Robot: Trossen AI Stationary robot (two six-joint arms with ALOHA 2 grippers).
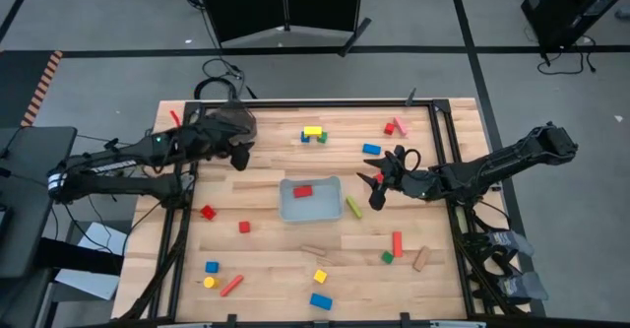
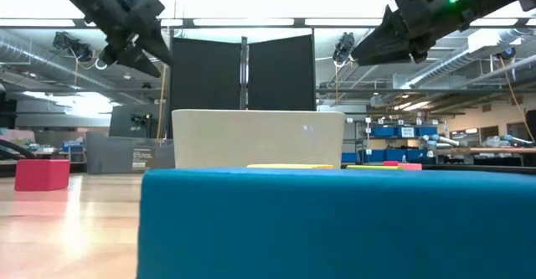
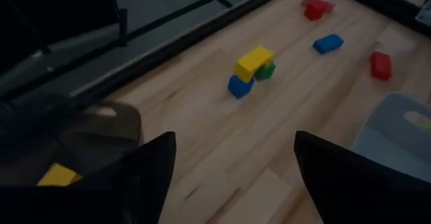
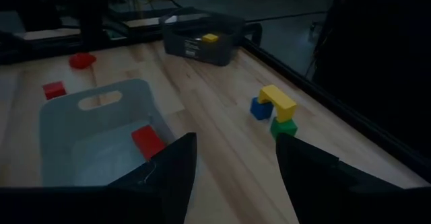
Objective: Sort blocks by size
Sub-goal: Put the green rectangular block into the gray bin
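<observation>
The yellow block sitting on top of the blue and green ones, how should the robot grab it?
Pinch the yellow block across its long sides, coming straight down. It bridges the blue cube and green cube, so a sideways approach would probably knock them over.

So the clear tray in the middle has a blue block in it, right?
Not quite. The block in the clear tray is red, not blue. The high view shows it, and the right wrist view does too.

Overhead view evenly lit with soft shadows; both wrist views dim and underexposed — the low view shows bright ceiling strip lights and a blurred, near-lens blue block.
</observation>
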